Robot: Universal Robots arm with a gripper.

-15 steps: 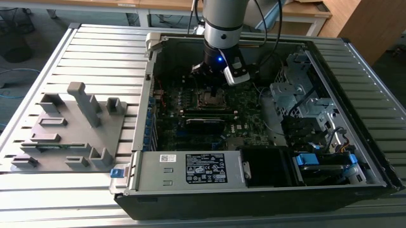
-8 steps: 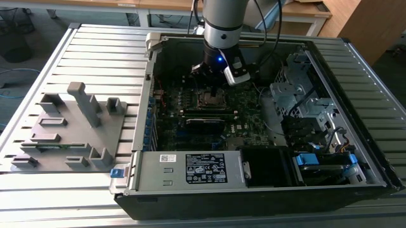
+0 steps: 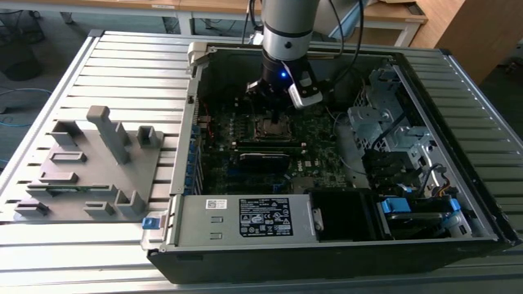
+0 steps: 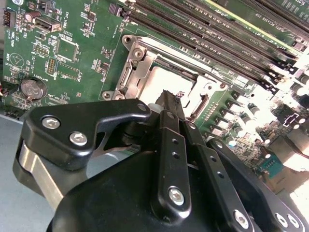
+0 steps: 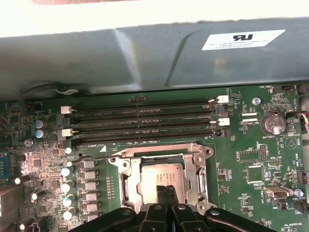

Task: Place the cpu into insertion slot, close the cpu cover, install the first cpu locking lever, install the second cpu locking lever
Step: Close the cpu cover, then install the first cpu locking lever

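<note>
- cpu (image 5: pixel 155 174): seated in the insertion slot (image 3: pixel 274 127) on the motherboard, pale metal face up, as you see in both wrist views.
- cpu cover (image 5: pixel 195 169): silvery frame lying flat around the cpu, whose face shows through its window.
- tool (image 5: pixel 165 189): your fingers are clenched together with nothing between them. The tips are at the edge of the cpu face, and you cannot tell whether they touch it.
- memory slots (image 5: pixel 145 121): long black rows just beside the insertion slot.
- computer case (image 3: pixel 190 122): open, resting on the slatted surface (image 3: pixel 122 67). A grey fixture tray (image 3: pixel 82 177) lies beside it, on the exterior view's left.
</note>
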